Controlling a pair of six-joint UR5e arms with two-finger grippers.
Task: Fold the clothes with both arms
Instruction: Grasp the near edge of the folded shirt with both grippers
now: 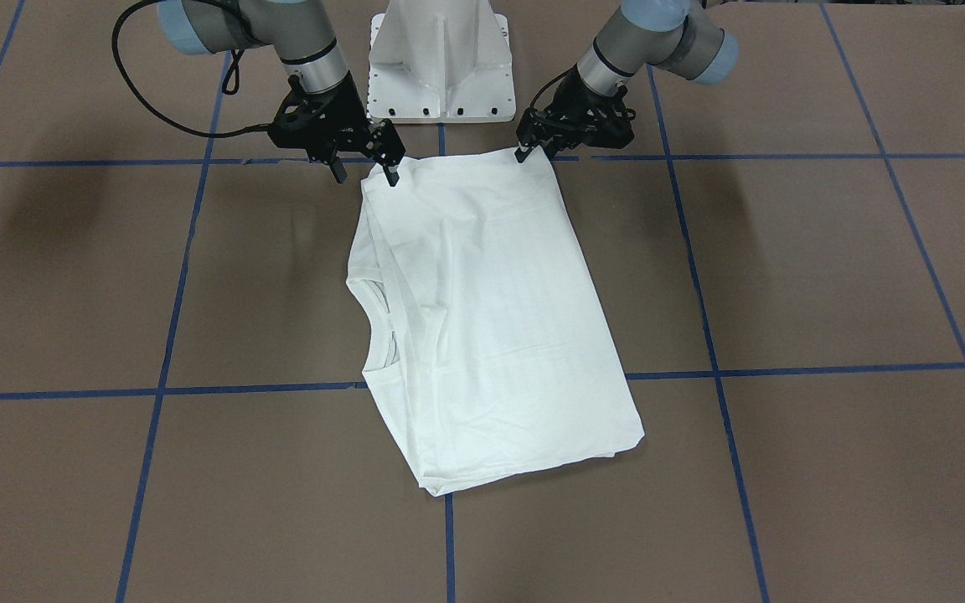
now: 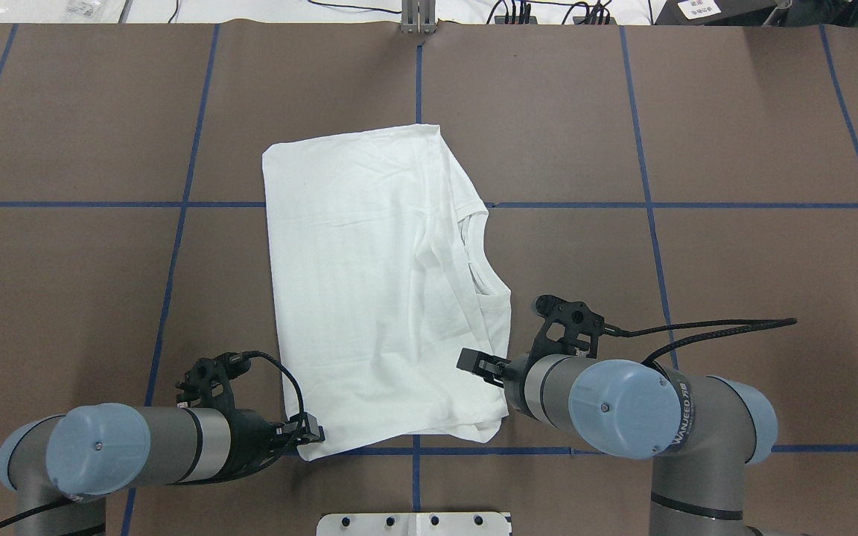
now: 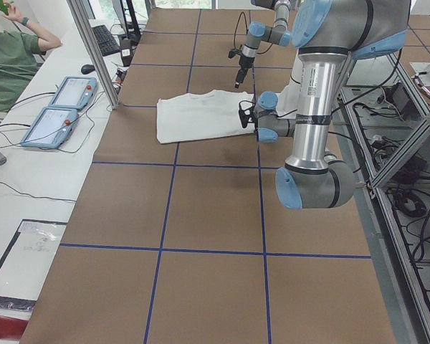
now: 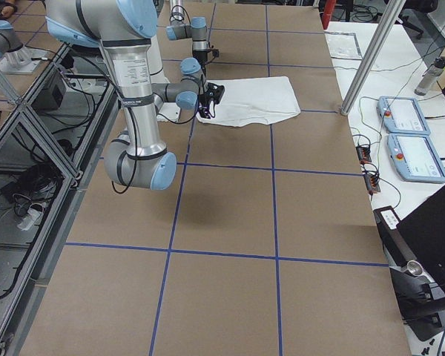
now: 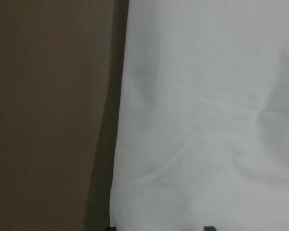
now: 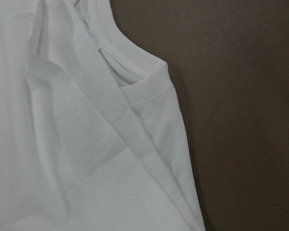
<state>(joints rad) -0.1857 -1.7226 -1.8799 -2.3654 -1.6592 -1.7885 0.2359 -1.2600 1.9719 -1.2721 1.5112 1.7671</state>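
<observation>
Brown counter [image 2: 64,260] spans the scene. Left tool [image 1: 535,155], tips apart, hangs at the shirt's [image 2: 369,283] near left corner. The shirt lies flat and folded, collar [image 2: 485,246] facing right. Right tool [image 1: 365,174], tips apart too, straddles its near right corner, probably so both can lift that edge together.

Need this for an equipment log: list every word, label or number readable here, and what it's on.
"WANJEED": on the right arm, beside its blue joint cap; the characters after it are too small to read.
Sticker on the left arm: too small to read.
White card at the overhead view's top right: blurred.
T-shirt: no print visible.
</observation>
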